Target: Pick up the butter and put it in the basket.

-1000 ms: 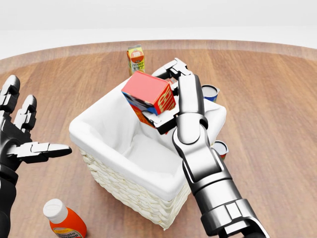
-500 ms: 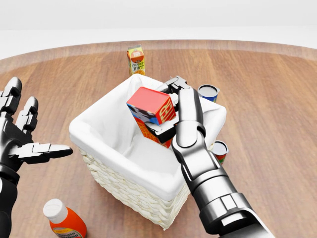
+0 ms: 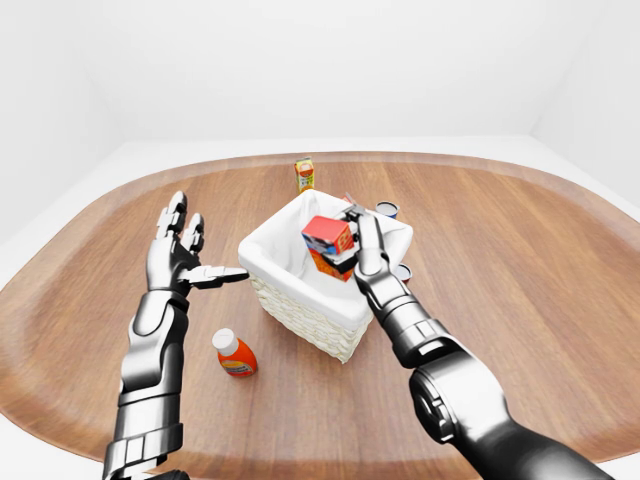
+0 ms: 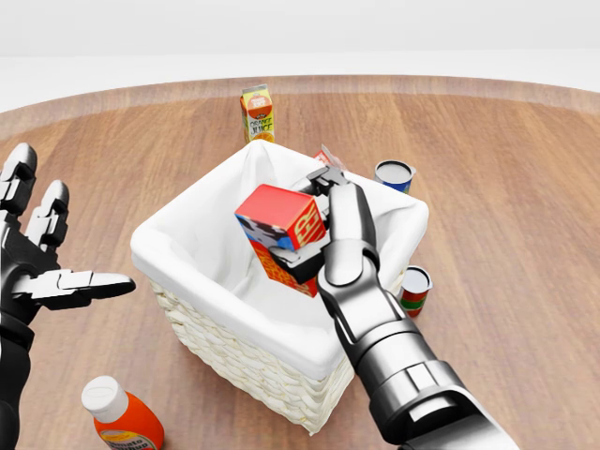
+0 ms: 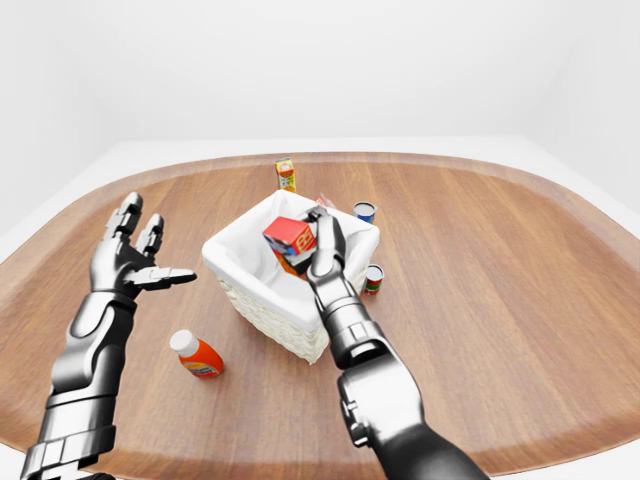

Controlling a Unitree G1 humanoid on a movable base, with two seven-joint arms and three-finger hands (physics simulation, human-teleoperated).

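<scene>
The right hand (image 4: 314,234) reaches over the white-lined wicker basket (image 4: 202,309) and grips the butter (image 4: 279,230), a red-topped box with blue and orange sides; its fingers close round the box from the right and from beneath, and the box tilts, one corner pointing down into the basket's hollow; whether that corner touches the cloth lining cannot be told. The butter thus sits at the hand's left in the head view, above the basket's inside and within its rim; a small reddish scrap of something shows just past the fingertips, too little of it visible to name.

The left hand (image 4: 42,258) is held well to the left of the basket, fingers spread and empty, the thumb pointing toward the basket, apart from everything. Below that hand, near the bottom edge of the head view, an orange bottle with a white cap (image 4: 122,417) stands on the wooden table (image 4: 506,187); beyond the right hand's fingertips stands an orange juice carton (image 4: 257,113), upright; to the right of the right hand stand two small cans, one (image 4: 395,175) just beside the basket's upper right corner and another (image 4: 413,286) beside its right wall, near the forearm.
</scene>
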